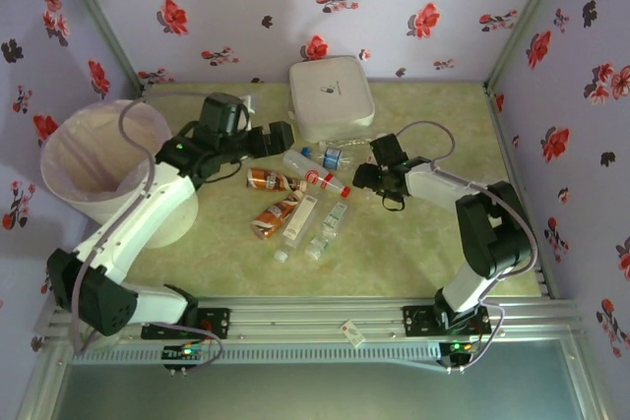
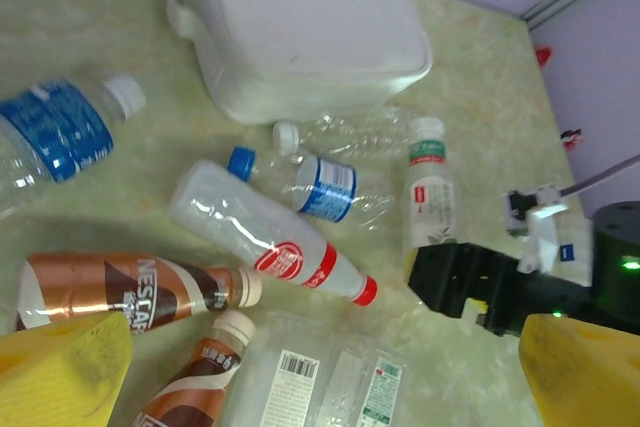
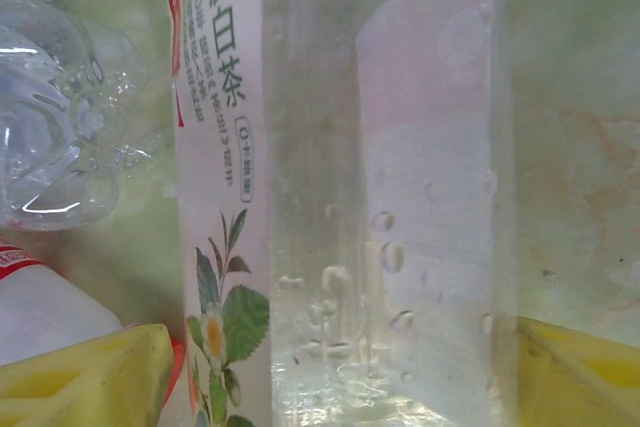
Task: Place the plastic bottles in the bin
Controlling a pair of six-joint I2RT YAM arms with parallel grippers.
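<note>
Several plastic bottles lie loose on the table in front of the white box, well apart from the bin at the far left; left gripper hangs over them, jaws wide apart and empty. Right gripper straddles a leaf-labelled bottle, one finger at each flank; whether it is clamped cannot be told.

Soft, even light from above leaves the overhead view bright, slightly washed out, with faint shadows on the table. The right wrist view is hazy, its close bottle softly blurred; glints mark the clear bottles.
</note>
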